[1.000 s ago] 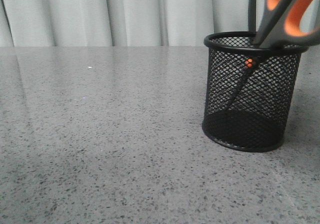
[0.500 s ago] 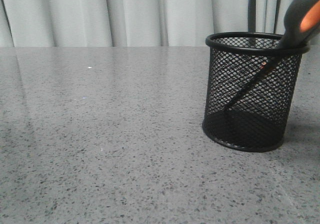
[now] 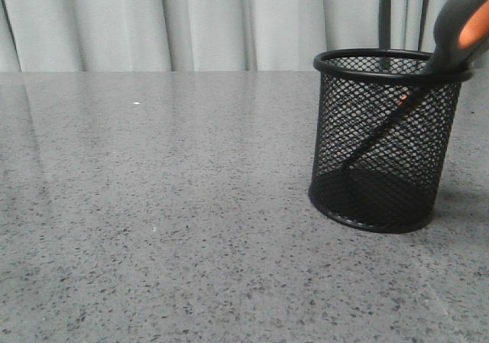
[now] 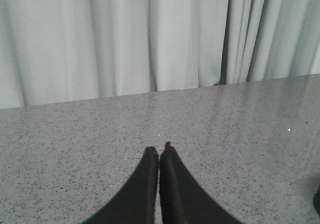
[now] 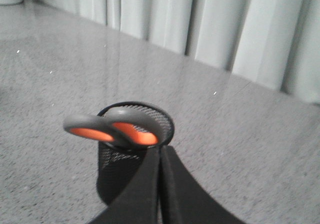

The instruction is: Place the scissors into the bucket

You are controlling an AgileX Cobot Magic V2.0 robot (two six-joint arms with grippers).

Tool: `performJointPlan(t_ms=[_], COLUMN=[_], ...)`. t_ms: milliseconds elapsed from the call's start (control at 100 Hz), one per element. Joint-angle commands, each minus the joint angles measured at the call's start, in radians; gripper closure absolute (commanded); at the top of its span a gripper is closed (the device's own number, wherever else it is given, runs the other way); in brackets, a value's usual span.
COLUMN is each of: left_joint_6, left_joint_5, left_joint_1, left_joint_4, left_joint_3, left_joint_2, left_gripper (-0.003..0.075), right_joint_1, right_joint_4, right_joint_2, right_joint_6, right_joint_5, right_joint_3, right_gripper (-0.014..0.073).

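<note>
Behind the speckled grey table (image 3: pixel 168 205) hang pale curtains (image 3: pixel 191 22); both tools pressed together.

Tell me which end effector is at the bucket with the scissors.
The right end effector: its closed tips sit just in front of the scissors leaning in the bucket. The left end effector faces only bare table.

In the front view the scissors (image 3: pixel 464 24) are cut off at the upper right edge; their blades show only dimly through the bucket (image 3: pixel 386 140) mesh
</note>
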Motion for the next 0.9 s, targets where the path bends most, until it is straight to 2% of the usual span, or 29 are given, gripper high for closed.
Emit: performJointPlan(t_ms=[0, 890], left_joint_6=[-0.010, -0.010], left_joint_5=[-0.077, -0.079], left_joint_1=[-0.004, -0.006], left_joint_4=[-0.012, -0.012], left_joint_3=[-0.027, -0.005], left_joint_2=[0.002, -0.002], left_gripper=[0.0741, 0.0741], right_joint_1=[0.001, 0.001], right_joint_4=[-0.092, -0.115], right_joint_2=[-0.018, -0.021], right_joint_6=[-0.010, -0.010], right_joint_5=[-0.088, -0.088], right_joint_3=[-0.017, -0.017], right_gripper=[0.0655, 0.0659])
